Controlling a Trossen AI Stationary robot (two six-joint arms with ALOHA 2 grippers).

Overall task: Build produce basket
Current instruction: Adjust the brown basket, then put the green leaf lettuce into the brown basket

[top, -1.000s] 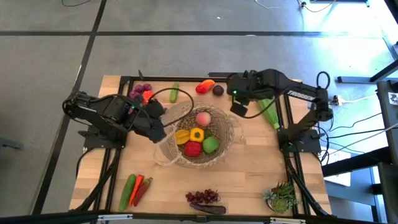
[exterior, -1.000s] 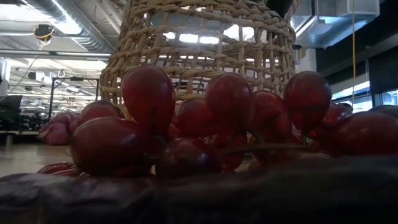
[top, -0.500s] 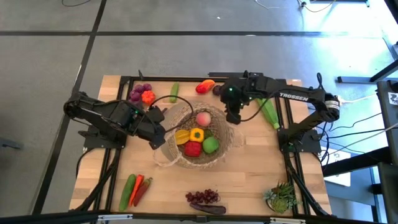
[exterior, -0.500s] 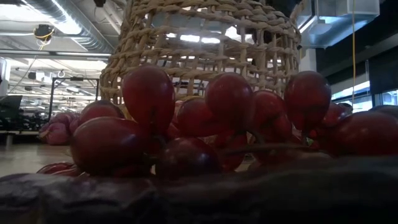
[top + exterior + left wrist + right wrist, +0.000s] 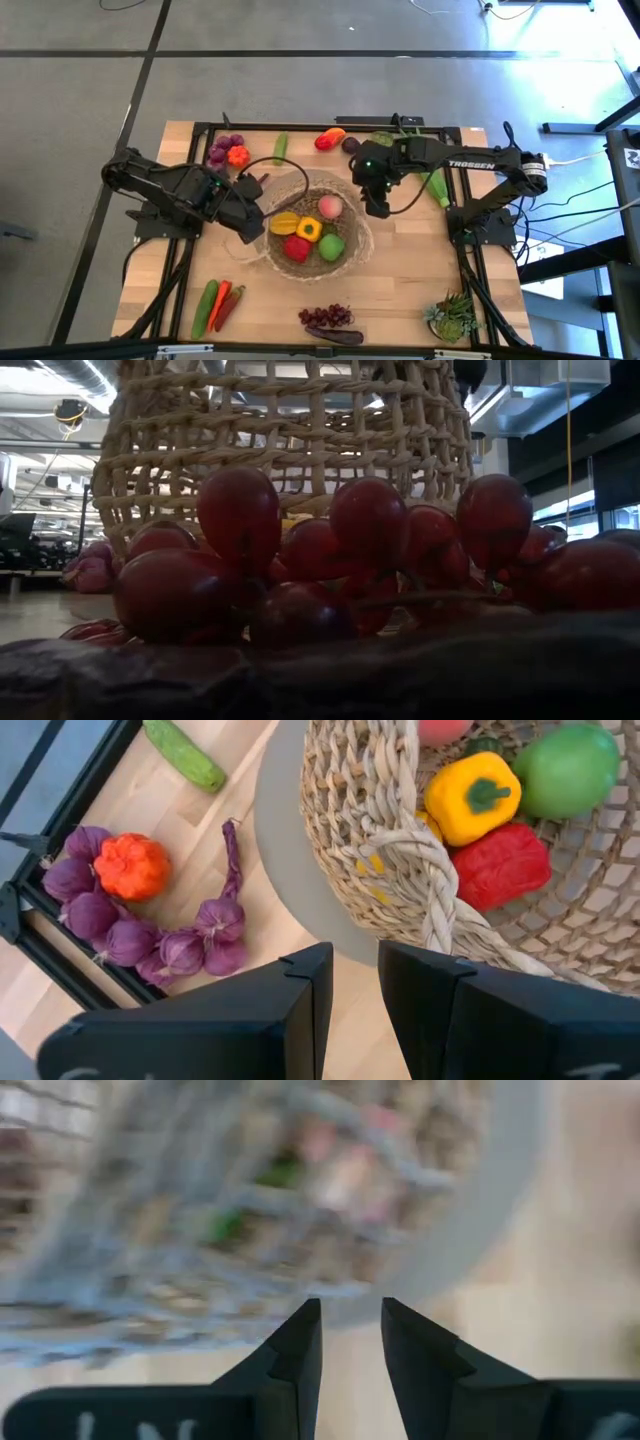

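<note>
Six pieces of produce already lie inside the basket (image 5: 352, 245), which stands near the middle of the table (image 5: 420, 270): a yellow pepper (image 5: 307, 229), a red pepper (image 5: 296, 249), a green fruit (image 5: 331, 246), a pink peach (image 5: 329, 206), a small dark green piece and one more yellow piece (image 5: 283, 222) partly hidden beside them. Just at the basket's left rim is the left gripper (image 5: 256, 222); in its wrist view the two fingers stand only a narrow gap apart, with the braided rim close in front of them, and they pinch nothing. At the far right rim is the right gripper (image 5: 376, 206), its jaws also narrow and with nothing visible between them. Much produce is outside the basket: purple garlic bulbs (image 5: 222, 148) with an orange piece (image 5: 237, 155) and a cucumber (image 5: 280, 148) at the far left side, a red-orange pepper (image 5: 329, 138) and a dark plum (image 5: 350, 145) at the far edge, a green vegetable (image 5: 436, 183) under the right arm, a green cucumber with red chillies (image 5: 216, 304) at the near left, and red grapes (image 5: 326, 316) at the near edge. The potted plant (image 5: 452, 315) stands at the near right corner. I judge the task is less than half done, since more pieces wait on the table than are in the basket.
</note>
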